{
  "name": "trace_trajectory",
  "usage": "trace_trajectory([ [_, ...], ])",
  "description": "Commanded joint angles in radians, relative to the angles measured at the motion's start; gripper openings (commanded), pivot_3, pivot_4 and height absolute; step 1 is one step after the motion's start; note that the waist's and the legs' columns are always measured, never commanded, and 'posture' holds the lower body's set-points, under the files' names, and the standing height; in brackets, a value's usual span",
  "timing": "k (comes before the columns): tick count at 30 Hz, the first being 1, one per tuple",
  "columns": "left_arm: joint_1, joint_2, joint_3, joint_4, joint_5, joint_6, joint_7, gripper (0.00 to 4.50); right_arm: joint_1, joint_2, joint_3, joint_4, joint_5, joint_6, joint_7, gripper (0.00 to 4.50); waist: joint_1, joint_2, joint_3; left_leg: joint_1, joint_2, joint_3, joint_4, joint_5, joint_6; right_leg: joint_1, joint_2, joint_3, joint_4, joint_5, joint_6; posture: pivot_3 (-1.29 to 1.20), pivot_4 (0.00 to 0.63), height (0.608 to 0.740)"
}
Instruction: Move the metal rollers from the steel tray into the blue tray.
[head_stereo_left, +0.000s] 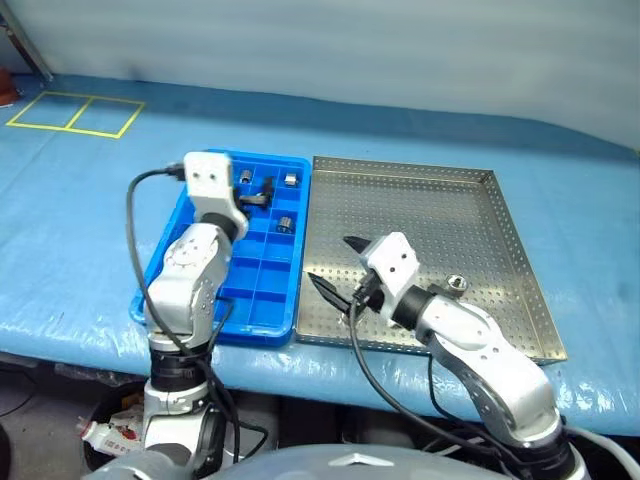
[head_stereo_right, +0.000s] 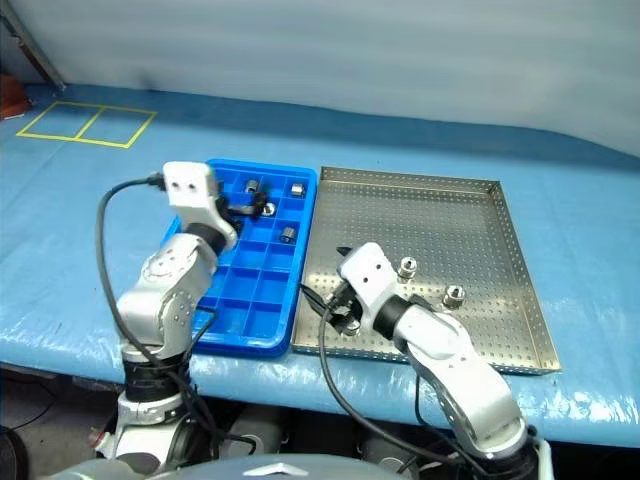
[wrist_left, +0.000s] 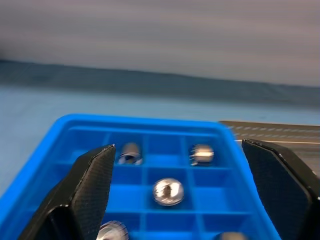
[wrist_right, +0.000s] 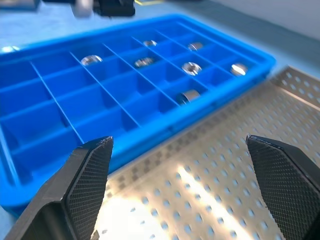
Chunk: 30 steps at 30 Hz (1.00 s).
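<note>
The blue tray (head_stereo_left: 260, 300) sits just beside the steel tray (head_stereo_left: 480, 250), their long sides nearly touching. Some metal rollers (wrist_right: 189, 67) already lie in the little boxes at the far end of the blue tray. At least two more rollers (head_stereo_right: 454, 295) stand on the dotted floor of the steel tray, near its front edge, close to the right arm.

The left gripper (head_stereo_left: 262, 192) hangs over the far end of the blue tray. Its jaws are spread wide and hold nothing — a roller lies in the box below it.

The right gripper (head_stereo_left: 335, 270) hovers over the near left part of the steel tray. Its jaws are spread wide too, and empty.

The next job looks like a pick from the steel tray. To do it well, the right gripper should turn toward the nearest roller, come down with one finger on each side, and squeeze the round body — not the flat base. Slow is best, since a bump could make the small shiny thing roll away.
</note>
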Motion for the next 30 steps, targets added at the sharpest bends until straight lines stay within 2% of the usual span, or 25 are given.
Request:
trace_trajectory([
  [1,-0.044,0.075,-0.133,0.076,-0.005,-0.096,-0.185,4.46,0.075,-0.016,-0.08,-0.092,-0.008,0.018,-0.036,4.5,-0.022,0.0,0.0,0.0,0.0,0.0,0.0,0.0,0.0,0.0,0.0,0.0,0.0,0.0,0.0,0.11,0.15,0.74],
  [6,-0.095,0.184,-0.254,0.16,-0.028,-0.181,-0.432,4.46,0.184,-0.025,-0.125,-0.156,-0.017,0.04,-0.072,4.5,-0.069,0.0,0.0,0.002,0.002,0.0,-0.001,0.0,0.0,0.0,0.002,0.001,0.002,-0.001,-0.002,0.05,0.15,0.74],
  [12,-0.141,0.347,-0.413,0.237,-0.009,-0.295,-0.775,4.46,0.264,-0.012,-0.127,-0.213,-0.026,0.051,-0.115,4.5,-0.1,0.001,0.0,0.004,0.002,0.001,-0.002,0.0,0.0,0.0,0.003,0.003,0.003,-0.002,-0.003,0.0,0.15,0.74],
  [15,-0.153,0.401,-0.47,0.26,0.015,-0.361,-0.89,4.46,0.274,-0.005,-0.116,-0.225,-0.028,0.054,-0.129,4.5,-0.104,0.001,0.0,0.004,0.002,0.001,-0.001,0.0,0.0,-0.001,0.002,0.005,0.003,-0.002,-0.002,-0.01,0.15,0.74],
  [30,-0.199,0.409,-0.67,0.404,0.226,-0.533,-1.046,4.46,0.249,0.016,-0.07,-0.223,-0.031,0.059,-0.147,4.5,-0.111,0.002,-0.001,0.003,0.002,0.004,-0.001,0.0,0.0,-0.001,0.002,0.005,0.003,-0.002,-0.002,-0.01,0.15,0.74],
])
